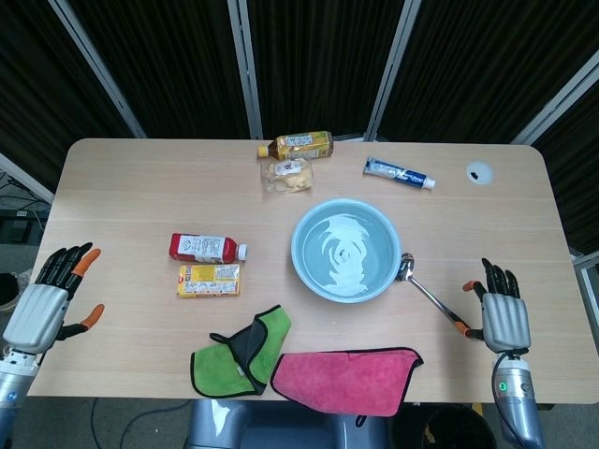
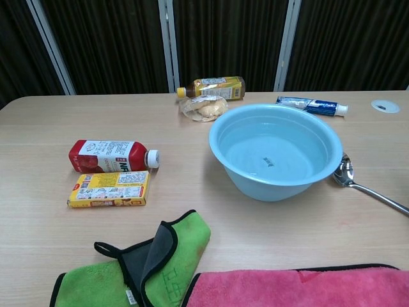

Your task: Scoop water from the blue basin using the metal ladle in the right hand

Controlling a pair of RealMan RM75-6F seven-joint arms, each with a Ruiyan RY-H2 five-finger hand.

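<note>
You've got labels on the red bottle (image 2: pixel 108 156), yellow box (image 2: pixel 110 188), amber bottle (image 2: pixel 216 87) & tube (image 2: pixel 311 105), but none legible.
</note>
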